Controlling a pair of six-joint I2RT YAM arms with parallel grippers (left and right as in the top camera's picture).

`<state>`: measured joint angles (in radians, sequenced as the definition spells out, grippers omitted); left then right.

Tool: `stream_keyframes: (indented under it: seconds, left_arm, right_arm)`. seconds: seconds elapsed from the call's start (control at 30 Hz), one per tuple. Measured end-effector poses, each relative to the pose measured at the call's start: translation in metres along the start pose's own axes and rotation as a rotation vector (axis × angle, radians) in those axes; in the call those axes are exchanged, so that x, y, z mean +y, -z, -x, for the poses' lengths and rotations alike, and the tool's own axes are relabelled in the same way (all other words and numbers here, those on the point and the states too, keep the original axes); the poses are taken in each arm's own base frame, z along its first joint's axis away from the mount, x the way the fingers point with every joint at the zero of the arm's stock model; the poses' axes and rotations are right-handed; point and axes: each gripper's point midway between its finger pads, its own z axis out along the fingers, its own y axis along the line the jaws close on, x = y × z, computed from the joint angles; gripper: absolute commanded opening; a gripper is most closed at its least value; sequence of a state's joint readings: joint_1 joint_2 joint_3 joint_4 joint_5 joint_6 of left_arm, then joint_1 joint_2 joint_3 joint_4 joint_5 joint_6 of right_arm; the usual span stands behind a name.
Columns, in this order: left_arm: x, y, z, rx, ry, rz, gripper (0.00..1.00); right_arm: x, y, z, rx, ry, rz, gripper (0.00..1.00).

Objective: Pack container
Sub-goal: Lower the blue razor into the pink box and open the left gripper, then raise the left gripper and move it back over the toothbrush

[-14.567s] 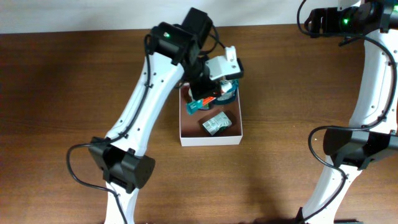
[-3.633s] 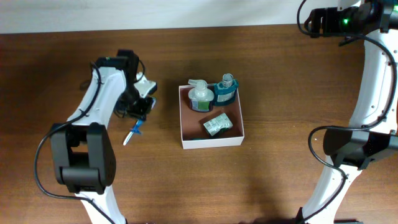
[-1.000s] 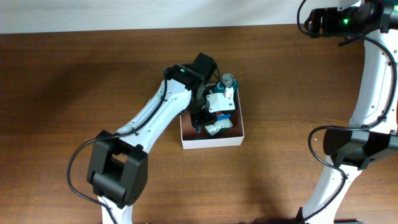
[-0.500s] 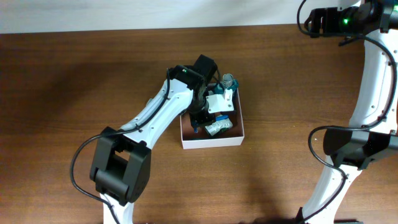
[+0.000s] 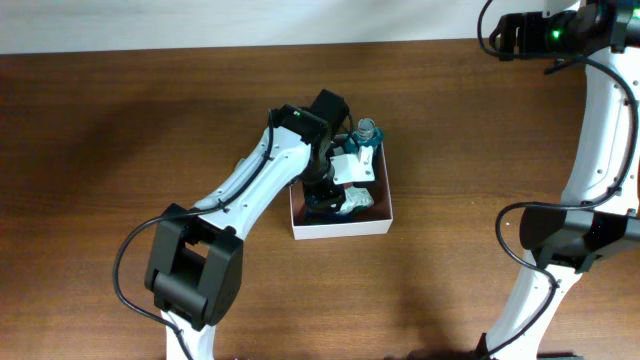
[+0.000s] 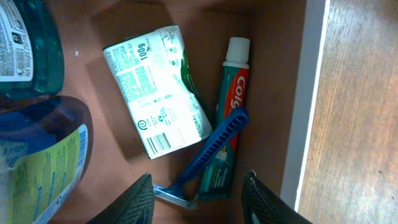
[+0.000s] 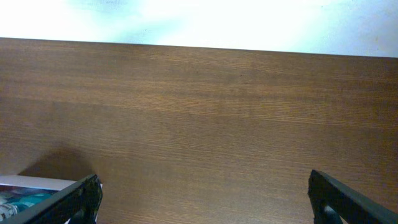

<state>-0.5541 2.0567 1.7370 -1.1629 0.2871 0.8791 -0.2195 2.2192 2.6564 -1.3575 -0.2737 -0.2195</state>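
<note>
**Left gripper spread above the container, pinching nothing**

Your left gripper [image 6: 199, 202] hangs directly over the container [image 6: 305, 93]. Its jaws stand apart, and the box floor fills the view beneath them. The blue razor [image 6: 211, 152] lies loose below and just ahead of the tips, resting on the toothpaste tube [image 6: 231, 93] by the wall on the tool's right. Your right gripper [image 7: 202, 199] is spread wide and holds nothing, well apart from the container, with only a corner of the box showing at its lower left. The box sits on a brown wooden table [image 5: 120, 150], with a white wall [image 5: 150, 20] along the far edge. Inside you can count one razor, one toothpaste tube, one white-and-green packet [image 6: 161, 87], one teal bottle [image 6: 28, 50] and one blue bottle [image 6: 43, 155], so two bottles and five items in all.
</note>
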Motion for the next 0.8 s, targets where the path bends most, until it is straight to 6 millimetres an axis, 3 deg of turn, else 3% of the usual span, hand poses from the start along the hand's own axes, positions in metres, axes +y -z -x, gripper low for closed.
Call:
stream_keyframes:
  seconds: [0.23,0.53,0.67,0.8]
  left_arm:
    - [0.007,0.028,0.017,-0.042,-0.02,0.051,0.47]
    - [0.009,0.113,0.043,-0.183,-0.061,0.224,0.47]
    - [0.015,0.144,0.03,-0.206,-0.004,0.296,0.47]
    - [0.025,0.163,0.003,-0.19,0.08,0.333,0.47]
  right_arm:
    - [0.0,0.0,0.0,0.0,0.0,0.0,0.99]
    - [0.0,0.0,0.0,0.0,0.0,0.0,0.98]
    - [0.0,0.0,0.0,0.0,0.0,0.0,0.99]
    - [0.0,0.0,0.0,0.0,0.0,0.0,0.99]
